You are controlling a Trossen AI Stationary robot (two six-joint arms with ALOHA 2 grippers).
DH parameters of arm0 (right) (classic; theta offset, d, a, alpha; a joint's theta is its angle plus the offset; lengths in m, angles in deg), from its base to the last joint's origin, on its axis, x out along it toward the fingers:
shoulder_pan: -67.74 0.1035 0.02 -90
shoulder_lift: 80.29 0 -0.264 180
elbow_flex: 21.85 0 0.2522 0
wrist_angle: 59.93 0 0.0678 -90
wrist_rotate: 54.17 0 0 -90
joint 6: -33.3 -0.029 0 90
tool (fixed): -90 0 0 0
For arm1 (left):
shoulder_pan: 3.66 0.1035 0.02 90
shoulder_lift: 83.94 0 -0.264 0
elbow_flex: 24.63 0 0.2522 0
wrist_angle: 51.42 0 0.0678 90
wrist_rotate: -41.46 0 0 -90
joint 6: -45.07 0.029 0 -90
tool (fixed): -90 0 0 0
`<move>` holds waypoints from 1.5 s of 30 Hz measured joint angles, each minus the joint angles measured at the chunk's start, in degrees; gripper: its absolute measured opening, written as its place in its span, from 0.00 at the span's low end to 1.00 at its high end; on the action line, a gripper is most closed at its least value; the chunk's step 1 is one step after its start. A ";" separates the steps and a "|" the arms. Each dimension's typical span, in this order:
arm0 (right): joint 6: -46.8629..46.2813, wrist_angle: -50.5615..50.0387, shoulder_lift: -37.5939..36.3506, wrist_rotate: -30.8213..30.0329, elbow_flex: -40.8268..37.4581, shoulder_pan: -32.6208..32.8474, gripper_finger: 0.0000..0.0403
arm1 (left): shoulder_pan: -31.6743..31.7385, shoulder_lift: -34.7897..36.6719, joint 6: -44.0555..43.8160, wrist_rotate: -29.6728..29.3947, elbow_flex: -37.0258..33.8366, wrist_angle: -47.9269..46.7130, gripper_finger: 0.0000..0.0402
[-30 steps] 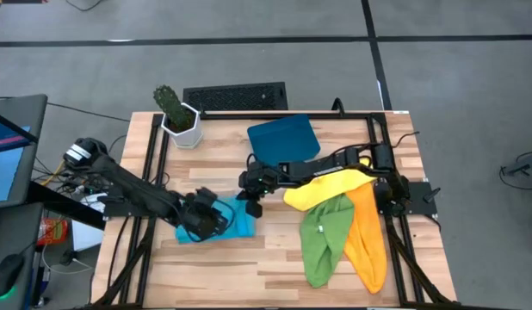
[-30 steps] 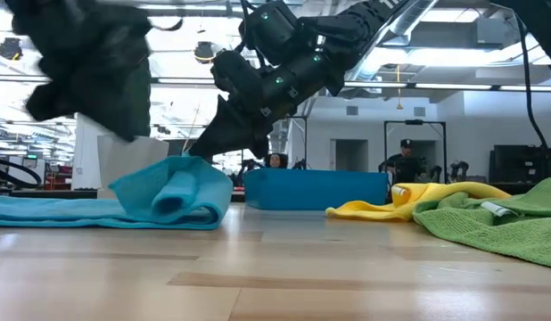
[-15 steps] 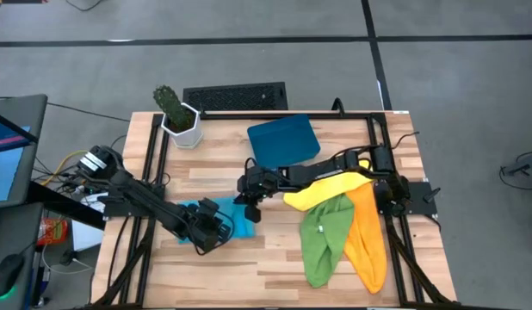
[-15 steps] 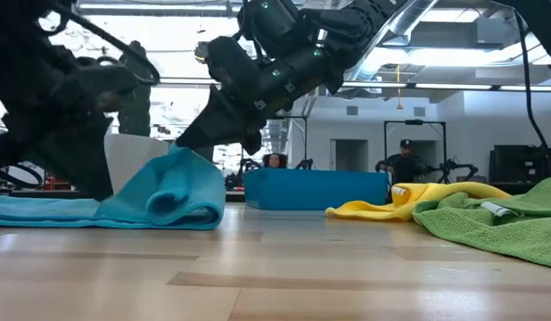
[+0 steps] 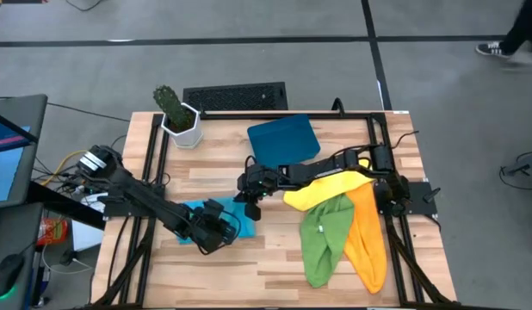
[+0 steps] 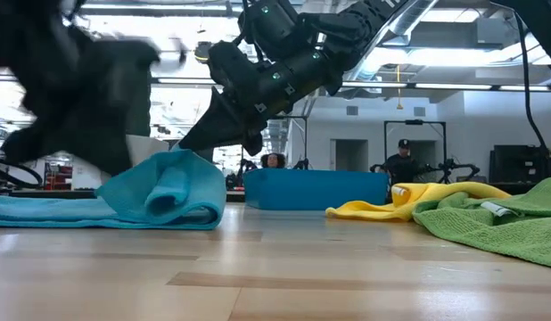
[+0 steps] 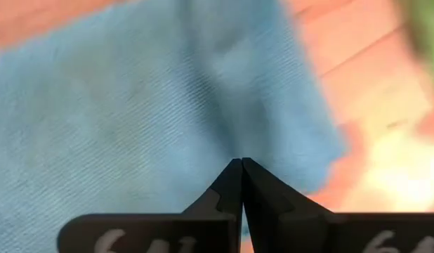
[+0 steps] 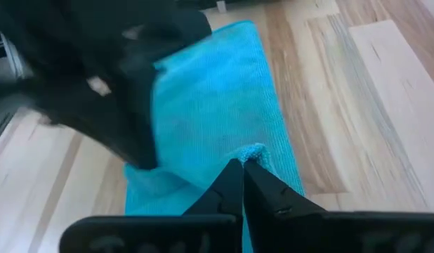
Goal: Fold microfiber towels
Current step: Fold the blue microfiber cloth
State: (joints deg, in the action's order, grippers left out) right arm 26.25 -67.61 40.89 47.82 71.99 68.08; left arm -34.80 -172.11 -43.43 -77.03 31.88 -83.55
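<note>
On the left half of the wooden slatted bench [image 5: 275, 258], toward its front edge, lies the light blue microfiber towel [image 5: 236, 226], partly rumpled into a soft roll in the low view [image 6: 173, 192]. The left gripper [image 5: 216, 232] sits low over this cloth with its dark fingers [image 7: 234, 186] pressed together; the left wrist view shows nothing caught between them. Just beside it, the right gripper [image 5: 252, 209] reaches in from the right side of the bench, its jaws nearly closed and pinching a raised corner of the same blue towel [image 8: 251, 153]. Behind them, near the back edge, rests the rigid dark-blue rectangular tray [image 5: 283, 139]. On the right half the yellow microfiber towel [image 5: 322, 191], the green microfiber towel [image 5: 324, 234] and the orange microfiber towel [image 5: 367, 232] lie overlapping in a loose heap.
</note>
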 joint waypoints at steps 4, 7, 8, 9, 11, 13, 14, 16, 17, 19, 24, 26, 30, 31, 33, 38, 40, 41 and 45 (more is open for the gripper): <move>0.00 -0.06 0.00 0.02 0.00 -0.03 0.06 | -0.45 3.82 1.98 -2.00 2.57 -7.44 0.00; 0.00 -0.89 0.00 0.02 0.00 -0.09 0.06 | -1.35 4.64 -0.08 -1.95 3.18 -15.19 0.00; 0.00 -1.09 0.00 0.01 0.00 -0.09 0.07 | -1.87 4.62 -1.99 -1.99 2.91 -18.84 0.00; 0.00 -1.26 0.00 0.01 0.00 -0.11 0.07 | -2.41 4.33 -3.72 -2.35 2.67 -20.95 0.00; -0.01 -1.32 0.00 0.00 0.00 0.00 0.07 | -2.84 3.73 -4.95 -3.31 2.06 -20.21 0.00; -0.02 -1.32 0.00 0.04 0.00 0.20 0.07 | -2.88 3.51 -4.95 -3.21 0.73 -19.79 0.00; -0.02 -1.32 0.00 0.04 0.00 0.33 0.06 | -2.72 2.74 -4.67 -3.03 0.14 -18.30 0.00; 0.00 -1.29 0.00 0.02 0.00 0.44 0.06 | -2.47 1.80 -4.55 -2.78 -0.66 -16.74 0.00; -0.01 -1.16 0.00 0.02 0.00 0.44 0.06 | -2.45 1.29 -4.63 -2.82 -0.68 -16.92 0.00; -0.02 -1.19 0.00 0.09 0.00 0.47 0.06 | -2.01 -0.33 -4.51 -2.63 -0.74 -15.46 0.00; -0.02 -1.21 0.00 2.26 0.00 0.94 0.07 | -0.85 -3.31 -0.53 -0.61 -0.74 -9.02 0.00; 0.00 -0.84 0.00 4.50 0.00 1.44 0.07 | -0.57 -3.88 0.05 -0.76 -0.77 -7.87 0.00; 1.16 -0.39 0.00 7.19 0.00 2.36 0.06 | -0.27 -4.06 0.84 -1.29 -0.75 -7.43 0.00; 1.55 -0.22 0.00 6.89 0.00 2.57 0.06 | -0.20 -4.06 0.85 -1.29 -0.75 -7.43 0.00; 1.98 -0.24 0.00 4.82 0.00 2.73 0.06 | -0.17 -4.06 0.85 -1.10 -0.76 -7.49 0.00; 3.00 0.13 0.00 4.00 0.00 1.32 0.07 | -0.20 -4.06 0.39 -1.69 -0.75 -7.07 0.00; 3.01 0.40 0.00 3.96 0.00 0.69 0.07 | 0.05 -4.06 0.45 -1.99 -0.75 -6.80 0.00; 3.02 0.33 0.00 3.98 0.00 0.40 0.06 | 0.31 -4.08 0.96 -1.99 -0.75 -6.27 0.00; 3.02 -0.02 0.00 4.08 0.00 0.37 0.06 | 1.19 -5.46 2.46 -2.07 -0.75 -3.33 0.00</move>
State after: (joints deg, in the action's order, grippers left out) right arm 29.26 -67.64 40.89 51.89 71.99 68.45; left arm -33.61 -177.57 -40.98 -79.10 31.13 -86.89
